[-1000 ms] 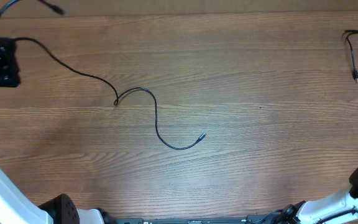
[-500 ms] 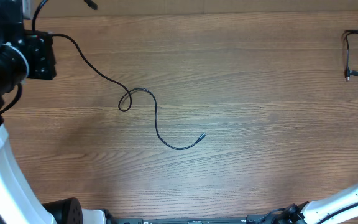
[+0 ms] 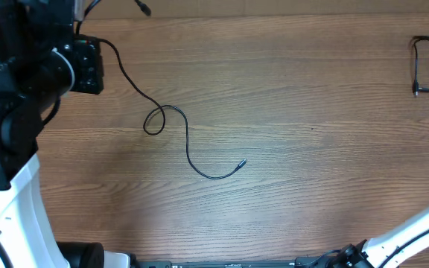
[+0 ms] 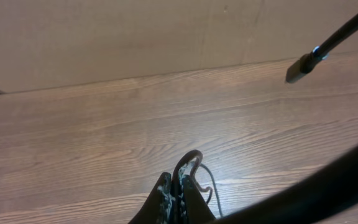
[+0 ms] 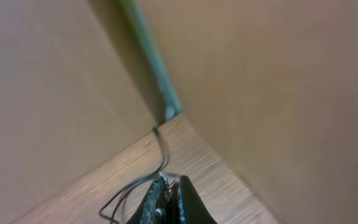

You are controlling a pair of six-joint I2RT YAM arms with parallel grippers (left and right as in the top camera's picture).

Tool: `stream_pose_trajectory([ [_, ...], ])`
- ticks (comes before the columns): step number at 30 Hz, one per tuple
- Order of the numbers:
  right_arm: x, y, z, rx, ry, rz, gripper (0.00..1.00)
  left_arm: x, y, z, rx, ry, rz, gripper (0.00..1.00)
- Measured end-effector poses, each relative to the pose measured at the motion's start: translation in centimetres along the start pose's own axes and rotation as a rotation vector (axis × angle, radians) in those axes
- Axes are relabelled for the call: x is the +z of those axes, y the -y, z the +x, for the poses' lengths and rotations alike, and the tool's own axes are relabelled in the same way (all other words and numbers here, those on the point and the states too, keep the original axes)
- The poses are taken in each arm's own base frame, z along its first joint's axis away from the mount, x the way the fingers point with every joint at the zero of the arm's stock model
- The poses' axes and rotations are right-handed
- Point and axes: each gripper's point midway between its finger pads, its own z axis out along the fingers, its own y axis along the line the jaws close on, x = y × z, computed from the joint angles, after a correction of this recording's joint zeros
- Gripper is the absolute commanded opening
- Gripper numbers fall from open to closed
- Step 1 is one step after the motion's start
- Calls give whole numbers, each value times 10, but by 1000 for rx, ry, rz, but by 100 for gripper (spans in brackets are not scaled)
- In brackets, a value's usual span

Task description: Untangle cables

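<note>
One thin black cable (image 3: 187, 145) runs from my left gripper (image 3: 92, 61) down the table through a small loop (image 3: 153, 121) to a metal-tipped plug (image 3: 242, 161). Its other end (image 3: 144, 9) sticks out near the far edge. In the left wrist view the gripper (image 4: 174, 185) is shut with the cable (image 4: 192, 163) curling from its tips, and a plug (image 4: 300, 67) hangs at the upper right. A second cable (image 3: 421, 63) lies bunched at the far right edge. In the right wrist view the gripper (image 5: 169, 185) is shut on this cable (image 5: 161, 149).
The left arm (image 3: 13, 126) fills the table's upper left corner. Only a white link of the right arm (image 3: 415, 227) shows at the lower right of the overhead view. A beige wall (image 5: 260, 81) stands close behind the table's right corner.
My left arm has swung right along the far edge, dragging its cable; the kink in the cable has turned into a small loop. The right cable's plug end has shifted slightly.
</note>
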Motion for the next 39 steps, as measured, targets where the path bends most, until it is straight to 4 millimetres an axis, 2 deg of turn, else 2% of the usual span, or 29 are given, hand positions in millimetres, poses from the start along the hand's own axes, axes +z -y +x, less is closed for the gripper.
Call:
stream_pose_trajectory([
  [2, 18, -12, 16, -5, -30, -5, 4, 0, 5, 0, 0, 0, 2, 4],
  [7, 41, -30, 40, -21, -78, 23, 4, 0, 15, 0, 8, -1, 10, 4],
  [9, 46, -24, 50, -24, -103, 55, 4, 1, 16, 0, 6, -2, 7, 4],
  [13, 51, 7, 75, -21, -168, 139, 4, 1, 14, 0, 1, -1, -9, 5],
  [14, 51, 18, 80, -17, -180, 159, 7, 1, 13, 0, 0, -1, -14, 4],
  [15, 50, 27, 83, -12, -188, 174, 18, 0, 13, 0, -1, -1, -15, 4],
  [17, 46, 44, 88, 9, -201, 200, 48, 0, 12, 0, -2, -1, -19, 4],
  [18, 43, 51, 88, 12, -202, 212, 68, 0, 12, 0, -2, -1, -21, 4],
  [19, 41, 58, 88, 15, -206, 221, 100, 0, 11, 0, -2, -1, -22, 4],
  [23, 31, 77, 96, 42, -241, 253, 100, 0, 11, 0, -2, -2, -23, 4],
  [27, 29, 76, 106, 53, -279, 257, 100, 0, 11, 0, -2, -1, -23, 4],
  [31, 29, 63, 104, 50, -283, 224, 100, 1, 11, 0, -2, -1, -23, 4],
  [33, 24, 44, 93, 50, -269, 158, 100, 1, 11, 0, -2, 0, -24, 4],
  [35, 11, 16, 71, 43, -235, 68, 100, 1, 11, -3, -2, 13, -25, 4],
  [37, -11, -20, 41, 28, -185, -22, 100, 3, 11, -11, -2, 41, -24, 4],
  [39, -44, -67, 5, -2, -120, -114, 100, 6, 13, -22, -2, 77, -16, 4],
])
